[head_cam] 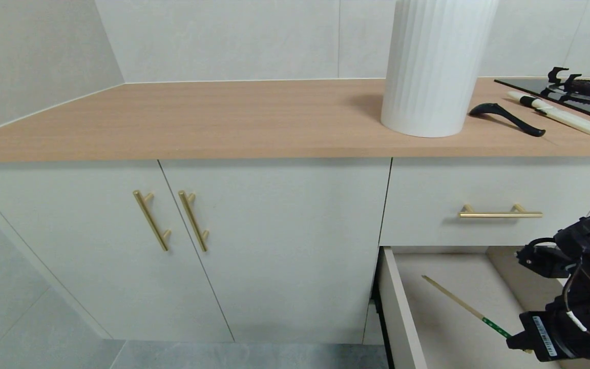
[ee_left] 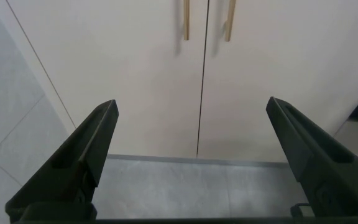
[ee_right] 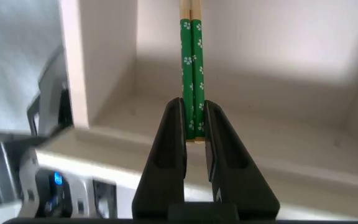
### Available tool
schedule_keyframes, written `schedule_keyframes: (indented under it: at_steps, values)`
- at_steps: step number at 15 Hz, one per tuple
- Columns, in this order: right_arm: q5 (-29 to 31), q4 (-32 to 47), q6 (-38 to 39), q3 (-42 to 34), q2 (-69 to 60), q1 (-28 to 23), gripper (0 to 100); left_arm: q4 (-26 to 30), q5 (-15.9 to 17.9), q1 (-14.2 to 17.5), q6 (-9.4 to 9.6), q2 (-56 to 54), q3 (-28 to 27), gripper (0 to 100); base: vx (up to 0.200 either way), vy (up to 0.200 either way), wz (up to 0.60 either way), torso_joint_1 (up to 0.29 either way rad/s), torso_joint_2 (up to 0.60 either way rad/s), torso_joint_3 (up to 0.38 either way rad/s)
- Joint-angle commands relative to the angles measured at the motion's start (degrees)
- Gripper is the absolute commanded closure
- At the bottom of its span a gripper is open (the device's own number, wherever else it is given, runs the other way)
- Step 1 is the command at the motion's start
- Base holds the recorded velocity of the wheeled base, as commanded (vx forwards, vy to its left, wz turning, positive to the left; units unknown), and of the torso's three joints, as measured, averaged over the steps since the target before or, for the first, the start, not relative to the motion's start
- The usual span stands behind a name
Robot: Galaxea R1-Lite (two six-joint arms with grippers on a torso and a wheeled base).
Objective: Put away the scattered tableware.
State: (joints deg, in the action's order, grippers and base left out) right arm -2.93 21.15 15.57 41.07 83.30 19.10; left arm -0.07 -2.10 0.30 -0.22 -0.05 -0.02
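Over open drawer (head_cam: pixel 398 302), low right of cabinets: my right gripper (ee_right: pixel 192 107) clamped on chopsticks (ee_right: pixel 190 56), pinching green patterned end, bare tips pointing out above drawer floor. Pair looks light, stiff, thin, smooth finish so probably slippery. Sticks could scissor apart, so best grip imo is near thick end, both squeezed side by side. Left gripper (ee_left: pixel 191 109) hangs facing cabinet doors (ee_left: pixel 166 74), jaws wide apart, nothing between. Black spoon (head_cam: pixel 507 118) and white knife (head_cam: pixel 564 116) on counter (head_cam: pixel 223 118).

Place: you were in a home kitchen | Signs: wooden countertop (head_cam: pixel 223 115), gas stove (head_cam: pixel 589 91), knife (head_cam: pixel 571 120), cabinet doors (head_cam: pixel 274 246), tiled wall (head_cam: pixel 223 38)
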Motion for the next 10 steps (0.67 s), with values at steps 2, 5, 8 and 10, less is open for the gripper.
schedule_keyframes:
  at_steps: [2, 5, 8, 10]
  values:
    - [0.3, -6.9, 0.0, -3.8, 1.2, 1.4, 100, 0.0, 0.0, 0.0, -0.04, 0.0, 0.0, 0, 0.0, 0.0, 0.0, 0.0, 0.0, 0.0]
    - [0.6, -13.4, 1.5, -6.1, 7.1, 1.7, 100, 0.0, 0.0, 0.0, -0.04, 0.0, 0.0, 0, 0.0, 0.0, 0.0, 0.0, 0.0, 0.0]
    - [2.6, -20.0, 2.3, -8.1, 16.1, 1.6, 100, 0.0, 0.0, 0.0, 0.04, 0.0, 0.0, 0, 0.0, 0.0, 0.0, 0.0, 0.0, 0.0]
    - [3.8, -29.9, 4.2, -11.0, 21.3, 1.6, 100, 0.0, 0.0, 0.0, -0.04, 0.0, 0.0, 0, 0.0, 0.0, 0.0, 0.0, 0.0, 0.0]
